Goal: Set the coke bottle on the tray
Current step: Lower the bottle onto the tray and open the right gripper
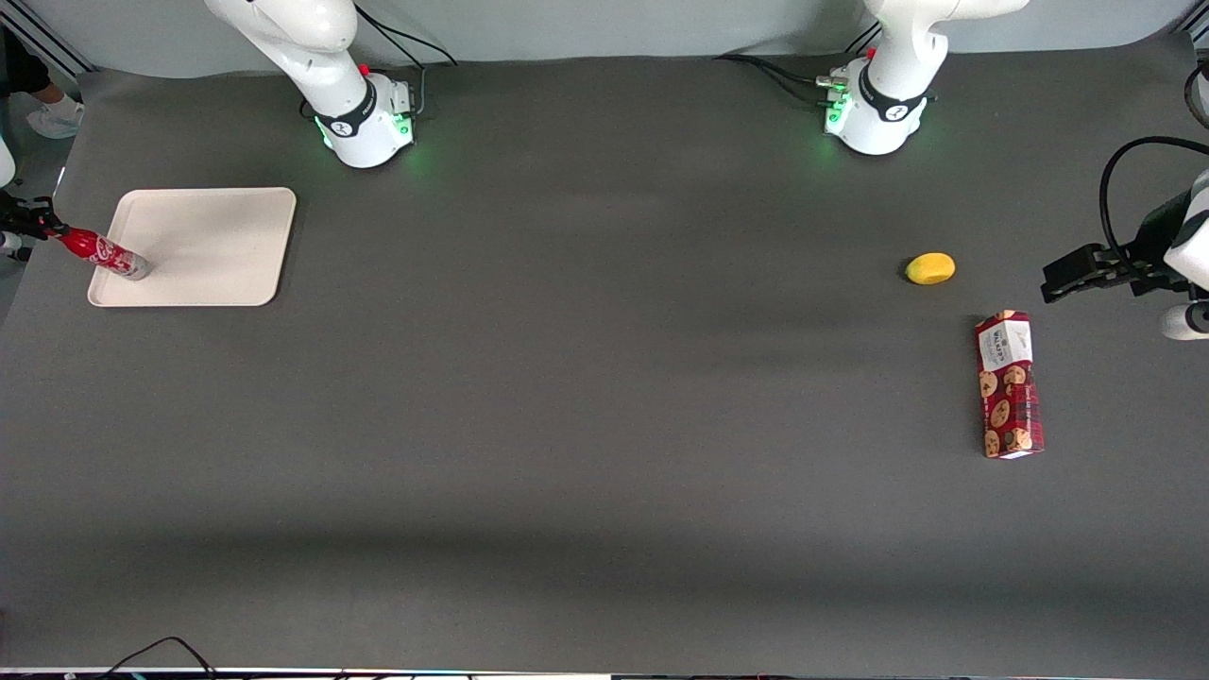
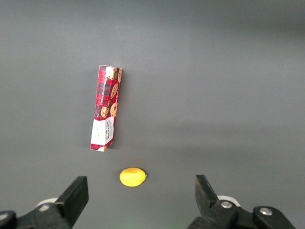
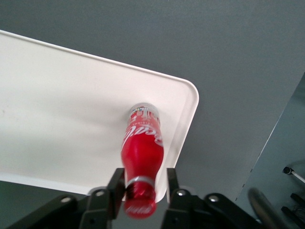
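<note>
Now opening the claw [image 3: 141, 188] around the neck of the coke bottle [image 3: 142, 145], fingers [image 3: 116, 183] just under the red cap. Below the claw, the bottle, its clear base over the tray [image 3: 57, 95] close to one rounded corner; contact with the tray surface impossible to tell. Lying well away toward the parked arm's end of the bench [image 1: 586, 397]: a cookie box [image 1: 1009, 384] and a small yellow fruit [image 1: 930, 268].
</note>
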{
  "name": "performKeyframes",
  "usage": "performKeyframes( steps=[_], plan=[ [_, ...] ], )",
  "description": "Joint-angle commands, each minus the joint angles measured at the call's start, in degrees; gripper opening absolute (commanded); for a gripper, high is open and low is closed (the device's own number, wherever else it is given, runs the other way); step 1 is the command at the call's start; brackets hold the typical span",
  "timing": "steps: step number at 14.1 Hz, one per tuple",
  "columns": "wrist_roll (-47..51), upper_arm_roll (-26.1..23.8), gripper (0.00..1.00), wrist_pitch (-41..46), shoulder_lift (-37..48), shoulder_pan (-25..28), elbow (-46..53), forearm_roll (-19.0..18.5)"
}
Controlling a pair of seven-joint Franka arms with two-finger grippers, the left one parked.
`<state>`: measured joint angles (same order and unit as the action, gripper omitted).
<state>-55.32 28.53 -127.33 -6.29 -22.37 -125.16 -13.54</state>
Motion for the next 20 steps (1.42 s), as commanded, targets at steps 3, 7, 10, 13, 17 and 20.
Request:
performKeyframes(
  steps=[3, 7, 10, 13, 17, 20],
  plan=[
    [-1.11, -0.57, 1.0, 1.37, 0.23, 0.49, 1.58, 1.41],
    [-0.67, -7.93, 1.0, 18.04, 3.3, 0.49, 12.18, 5.52],
    [2.21, -14.35, 1.0, 28.16, 4.1, 0.58, 21.86, 8.43],
    [8.45, -18.66, 1.0, 37.04, 4.71, 4.17, 30.3, 9.58],
    [24.95, -31.57, 1.0, 43.04, 10.23, 4.44, 32.7, 10.11],
    [38.22, -38.97, 1.0, 45.24, 13.58, 4.88, 32.7, 13.79]
  ],
)
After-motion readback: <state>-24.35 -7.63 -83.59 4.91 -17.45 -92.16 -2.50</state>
